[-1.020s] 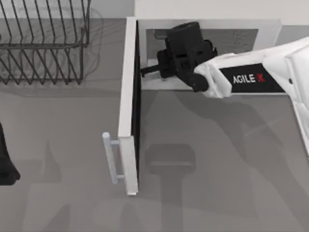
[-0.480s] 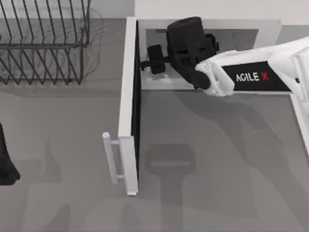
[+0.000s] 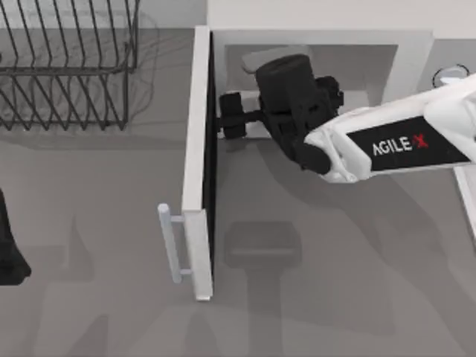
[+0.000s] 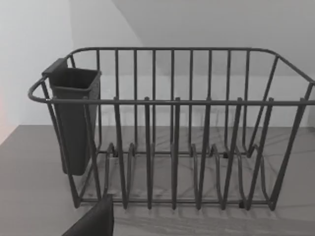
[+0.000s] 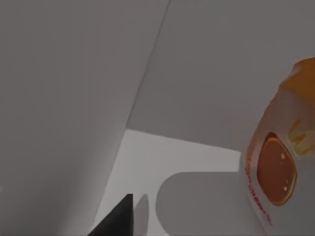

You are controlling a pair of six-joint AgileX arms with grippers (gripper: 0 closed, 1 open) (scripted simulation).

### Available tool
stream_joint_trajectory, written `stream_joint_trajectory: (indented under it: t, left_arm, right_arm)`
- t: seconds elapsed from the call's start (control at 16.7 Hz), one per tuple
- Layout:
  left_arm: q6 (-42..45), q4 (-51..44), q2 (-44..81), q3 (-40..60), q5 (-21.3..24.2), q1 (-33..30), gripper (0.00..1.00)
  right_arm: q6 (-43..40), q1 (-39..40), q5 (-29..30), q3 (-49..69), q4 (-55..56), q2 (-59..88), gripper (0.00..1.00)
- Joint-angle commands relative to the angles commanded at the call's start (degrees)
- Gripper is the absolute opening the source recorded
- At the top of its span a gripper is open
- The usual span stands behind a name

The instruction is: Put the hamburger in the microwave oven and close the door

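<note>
- Your right pincer (image 3: 232, 115) sits at the mouth of the microwave oven (image 3: 405, 44), with its dark fingers pointing toward the cavity and close to the dark inner face of the door (image 3: 199, 156).
- You cannot tell from any view how far this pincer is spread, or whether it has hold of anything.
- In the right wrist view, the hamburger (image 5: 283, 167) appears as an orange-and-pale wrapped item against the grey cavity walls, resting on the pale cavity floor. You cannot tell from that view whether the pincer touches it.
- The door stands wide open, swung out at a right angle to the oven front. Its free edge and pale bar handle (image 3: 172, 242) reach toward the near side of the surface (image 3: 335, 297).
- To the right of the door, the surface in front of the cavity is open, crossed only by the white right arm (image 3: 394, 145).
- A black wire dish rack (image 4: 172, 128) stands at the far left, well apart from the door, with a dark cup hung on one end.
- Your left pincer (image 3: 9, 249) is parked at the left edge of the surface, near the rack.
</note>
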Motion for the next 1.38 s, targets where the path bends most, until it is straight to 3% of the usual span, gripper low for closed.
stream_joint_trajectory:
  t: [0.84, 1.38]
  left_arm:
    - [0.0, 0.0, 0.0, 0.0, 0.0, 0.0, 1.0]
    - [0.0, 0.0, 0.0, 0.0, 0.0, 0.0, 1.0]
  right_arm:
    - [6.5, 10.47, 8.1, -30.81, 8.11, -12.77, 1.0]
    - [6.88, 10.64, 8.45, -34.35, 7.35, -11.43, 1.0]
